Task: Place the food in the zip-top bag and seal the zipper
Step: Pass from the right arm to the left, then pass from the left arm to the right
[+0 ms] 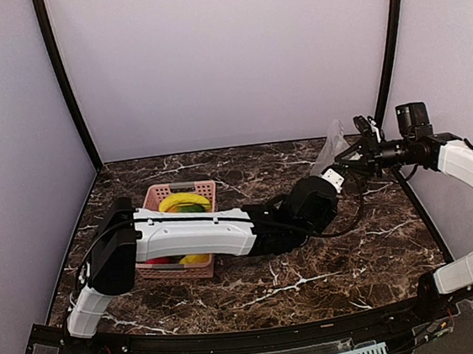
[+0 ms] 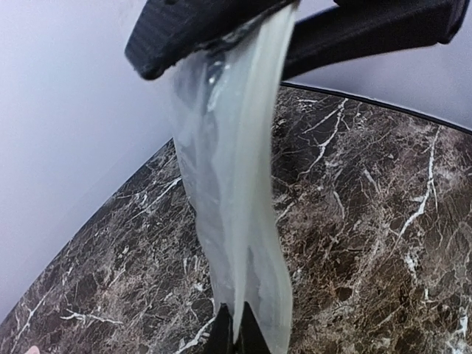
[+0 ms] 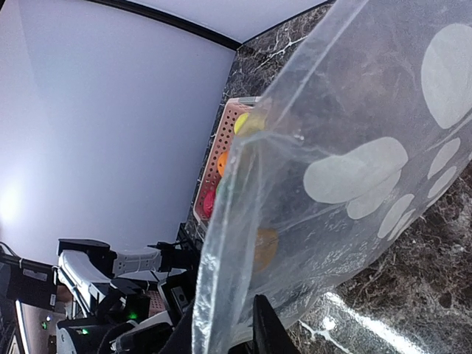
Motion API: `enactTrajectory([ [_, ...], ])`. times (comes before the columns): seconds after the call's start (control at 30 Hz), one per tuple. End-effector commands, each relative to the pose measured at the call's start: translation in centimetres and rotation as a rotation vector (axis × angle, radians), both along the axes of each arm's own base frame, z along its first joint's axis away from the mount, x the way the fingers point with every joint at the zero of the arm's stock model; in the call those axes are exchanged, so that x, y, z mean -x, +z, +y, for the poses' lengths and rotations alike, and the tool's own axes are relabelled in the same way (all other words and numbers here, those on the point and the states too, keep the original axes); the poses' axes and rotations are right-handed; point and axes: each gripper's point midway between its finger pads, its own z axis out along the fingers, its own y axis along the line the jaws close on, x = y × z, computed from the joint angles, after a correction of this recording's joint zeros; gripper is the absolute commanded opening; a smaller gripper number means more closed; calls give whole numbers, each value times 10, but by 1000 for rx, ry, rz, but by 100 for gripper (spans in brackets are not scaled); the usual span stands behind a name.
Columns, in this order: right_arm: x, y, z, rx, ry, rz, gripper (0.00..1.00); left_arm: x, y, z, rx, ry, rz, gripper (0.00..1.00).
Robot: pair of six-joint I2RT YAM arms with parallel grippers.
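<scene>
On the left of the marble table [image 1: 313, 262] we see the pink basket [image 1: 159, 193], and the food is in it: a yellow banana [image 1: 184, 200] over a green piece [image 1: 191, 208] at the far end, and yellow and red bits showing at the near end. In the right wrist view we also make out yellow, orange [image 3: 222, 162] and magenta pieces through its slotted wall.

The left arm [image 1: 196, 232] lies across the basket and hides its middle. It reaches right towards the bag.

The bag [image 1: 332, 143] hangs in the air at the far right, off the table, between the two grippers. In the left wrist view it runs edge-on and looks flat and thin. We cannot pick out the zipper, or tell whether it is pressed closed.

The left gripper [image 2: 234, 330] has its jaws almost together, pinching the bag's lower edge. The right gripper [image 3: 221, 335] comes in from the right and is at the bag's upper part, jaws a little open and opening.
</scene>
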Motion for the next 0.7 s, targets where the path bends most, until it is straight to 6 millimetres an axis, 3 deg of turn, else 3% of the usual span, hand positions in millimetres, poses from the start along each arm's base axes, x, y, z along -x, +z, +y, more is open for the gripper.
enactTrajectory([
  [0.0, -17, 16, 2, 16, 46, -116, 28, -14, 27, 13, 164, 76, 58, 1],
  [0.13, -34, 35, -5, 143, 18, -268, 56, -20, 38, 37, 324, 119, 151, 1],
  [0.2, -37, 44, -9, 189, 3, -335, 64, -23, 45, 52, 453, 119, 226, 1],
  [0.33, -31, 48, -3, 284, 11, -453, 65, -23, 71, 88, 709, 119, 295, 1],
  [0.5, -16, 34, 32, 368, 129, -535, 60, -14, 85, 101, 849, 81, 305, 1],
  [0.67, -4, 43, 67, 355, 278, -594, 60, -8, 93, 114, 994, 79, 338, 1],
])
